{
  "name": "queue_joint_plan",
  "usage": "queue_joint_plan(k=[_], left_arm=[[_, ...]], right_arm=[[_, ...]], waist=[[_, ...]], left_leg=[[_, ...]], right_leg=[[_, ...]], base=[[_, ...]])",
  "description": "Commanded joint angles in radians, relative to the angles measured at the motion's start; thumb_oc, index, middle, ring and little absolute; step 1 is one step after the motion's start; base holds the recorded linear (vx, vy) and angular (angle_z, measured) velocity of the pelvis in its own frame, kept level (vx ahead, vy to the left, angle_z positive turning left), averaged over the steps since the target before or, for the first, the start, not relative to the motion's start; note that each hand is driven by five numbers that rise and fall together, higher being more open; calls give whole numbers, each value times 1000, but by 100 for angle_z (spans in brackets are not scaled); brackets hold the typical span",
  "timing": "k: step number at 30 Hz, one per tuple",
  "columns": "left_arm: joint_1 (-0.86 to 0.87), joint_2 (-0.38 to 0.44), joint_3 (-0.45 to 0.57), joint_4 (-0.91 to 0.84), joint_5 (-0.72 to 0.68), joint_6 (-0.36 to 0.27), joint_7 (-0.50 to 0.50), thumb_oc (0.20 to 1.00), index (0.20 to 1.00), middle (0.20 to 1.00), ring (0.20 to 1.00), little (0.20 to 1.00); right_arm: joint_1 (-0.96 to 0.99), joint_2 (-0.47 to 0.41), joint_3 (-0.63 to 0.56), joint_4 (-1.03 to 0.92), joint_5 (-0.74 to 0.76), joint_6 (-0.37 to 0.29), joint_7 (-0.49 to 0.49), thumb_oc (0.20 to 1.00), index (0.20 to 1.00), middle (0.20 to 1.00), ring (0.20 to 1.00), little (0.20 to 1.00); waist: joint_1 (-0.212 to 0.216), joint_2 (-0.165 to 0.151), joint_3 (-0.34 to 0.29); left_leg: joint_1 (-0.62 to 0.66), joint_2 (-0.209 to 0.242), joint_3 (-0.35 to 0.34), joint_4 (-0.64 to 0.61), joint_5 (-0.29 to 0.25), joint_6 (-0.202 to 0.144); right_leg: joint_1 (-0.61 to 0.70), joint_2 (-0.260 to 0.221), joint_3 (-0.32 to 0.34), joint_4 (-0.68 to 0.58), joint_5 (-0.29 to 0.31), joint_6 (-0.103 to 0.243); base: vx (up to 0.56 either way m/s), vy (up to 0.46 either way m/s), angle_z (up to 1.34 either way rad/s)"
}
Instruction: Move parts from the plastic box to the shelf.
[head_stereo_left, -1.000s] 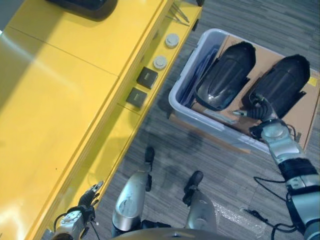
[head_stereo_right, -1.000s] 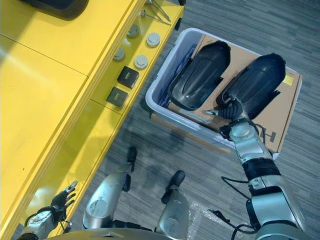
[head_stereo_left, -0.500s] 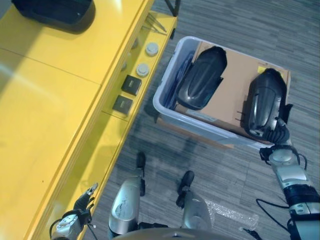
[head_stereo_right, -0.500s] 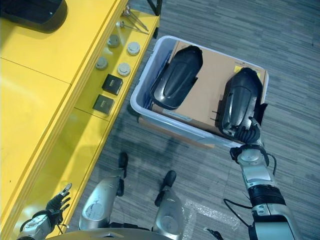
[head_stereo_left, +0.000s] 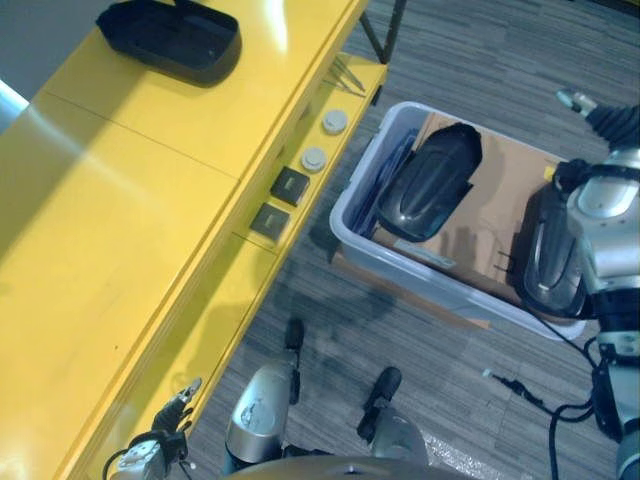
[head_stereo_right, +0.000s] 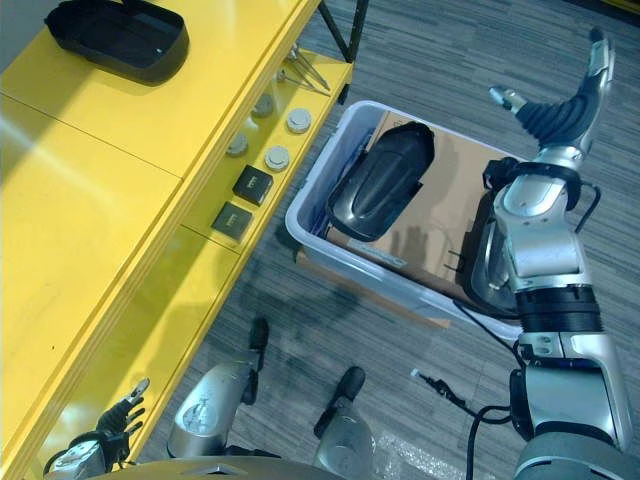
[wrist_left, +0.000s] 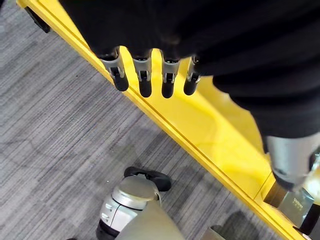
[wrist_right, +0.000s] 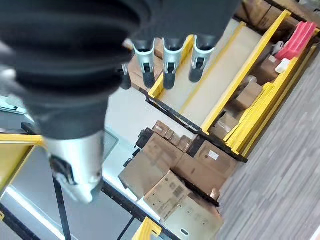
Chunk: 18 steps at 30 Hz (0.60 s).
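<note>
A: Grey striped carpet floor (head_stereo_left: 450, 330) is carrying everything; the long yellow shelf (head_stereo_left: 130, 220) is running along the left, with a black tray (head_stereo_left: 170, 38) sitting at its far end.

B: And the parts?

A: Both are lying in the plastic box (head_stereo_right: 330, 250) on the right, on cardboard (head_stereo_left: 500, 215): the left part (head_stereo_right: 380, 185) toward the shelf, the right part (head_stereo_left: 552, 262) partly hidden behind the right arm.

B: What is the right hand (head_stereo_right: 565, 110) doing?

A: Hovering above the box, fingers spread, holding nothing. I am judging it should be lowering beside the right part, at the right side of its broad near end.

B: Left hand (wrist_left: 150, 75)?

A: Hanging by the shelf's near edge, fingers straight.
</note>
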Motion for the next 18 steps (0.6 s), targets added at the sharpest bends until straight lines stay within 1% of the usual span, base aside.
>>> queue_joint_plan(k=[1, 2, 3, 4, 5, 7, 11, 13, 14, 18], left_arm=[[33, 22, -20, 23, 28, -7, 10, 1000, 1000, 1000, 1000, 1000], [34, 22, -21, 26, 30, -8, 9, 1000, 1000, 1000, 1000, 1000], [37, 22, -23, 27, 31, -13, 10, 1000, 1000, 1000, 1000, 1000], [40, 25, -32, 36, 28, -27, 5, 1000, 1000, 1000, 1000, 1000], [39, 26, -33, 38, 28, -32, 4, 1000, 1000, 1000, 1000, 1000], [28, 35, -50, 42, 19, -35, 1, 1000, 1000, 1000, 1000, 1000], [0, 47, -81, 47, 3, -38, -4, 1000, 1000, 1000, 1000, 1000], [-15, 53, -94, 47, -6, -31, -5, 1000, 1000, 1000, 1000, 1000], [-23, 57, -105, 47, -13, -32, -8, 1000, 1000, 1000, 1000, 1000], [-32, 64, -117, 41, -23, -28, -5, 1000, 1000, 1000, 1000, 1000]], right_arm=[[46, -74, 28, 71, 11, 75, -42, 1000, 1000, 1000, 1000, 1000], [54, -77, 25, 91, 19, 103, -44, 1000, 1000, 1000, 1000, 1000], [68, -80, 17, 132, 32, 87, -47, 1000, 1000, 1000, 1000, 1000], [99, -90, -8, 246, 66, 63, -45, 1000, 1000, 1000, 1000, 1000], [104, -93, -15, 267, 75, 70, -45, 1000, 1000, 1000, 1000, 1000], [123, -102, -24, 399, 111, 9, -37, 1000, 1000, 1000, 1000, 1000], [118, -118, -18, 578, 171, -83, -6, 1000, 1000, 1000, 1000, 1000], [100, -126, -3, 632, 200, -103, 9, 1000, 1000, 1000, 1000, 1000], [82, -130, 16, 675, 215, -123, 15, 1000, 1000, 1000, 1000, 1000], [56, -131, 41, 691, 231, -118, 14, 1000, 1000, 1000, 1000, 1000]], waist=[[3, -9, -61], [2, -9, -62], [2, -9, -62], [2, -5, -56], [1, -5, -57], [0, -1, -50], [4, 8, -29], [4, 12, -21], [5, 18, -14], [1, 24, -1]], left_leg=[[13, 42, -87, 14, -86, -46], [15, 43, -86, 13, -86, -46], [17, 43, -86, 12, -86, -46], [21, 46, -83, 14, -90, -48], [15, 45, -83, 13, -87, -48], [5, 46, -82, 17, -87, -49], [-17, 45, -87, 30, -88, -50], [-35, 43, -89, 38, -86, -51], [-51, 42, -91, 45, -83, -52], [-73, 38, -94, 56, -81, -52]], right_leg=[[-32, -19, 5, 39, -34, 37], [-30, -21, 4, 37, -34, 37], [-28, -21, 2, 36, -33, 38], [-24, -25, -1, 37, -32, 41], [-29, -26, -1, 34, -28, 42], [-37, -31, -5, 35, -23, 44], [-55, -37, -7, 41, -20, 45], [-72, -41, -7, 46, -17, 45], [-86, -43, -6, 51, -16, 44], [-110, -45, 1, 61, -15, 42]], base=[[34, 4, 12], [26, -2, 7], [0, 0, 0], [0, 0, 0], [0, 0, 0], [-35, -20, -4], [-46, -42, -9], [-62, -38, -6], [-58, -33, -2], [-38, -21, 2]])
